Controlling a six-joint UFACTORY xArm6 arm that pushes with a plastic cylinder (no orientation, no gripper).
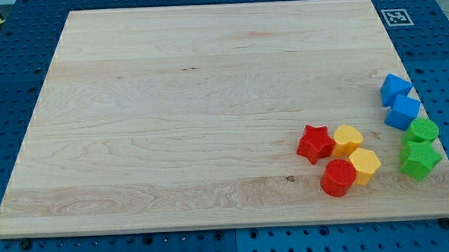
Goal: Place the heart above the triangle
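A yellow heart lies at the board's lower right, between a red star on its left and a yellow hexagon just below it. A blue block that looks like a triangle sits near the board's right edge, up and to the right of the heart. It touches a blue cube below it. My tip and rod do not show in the view.
A red cylinder touches the yellow hexagon near the bottom edge. A round green block and a green star-like block sit by the right edge of the wooden board. A marker tag is at the top right.
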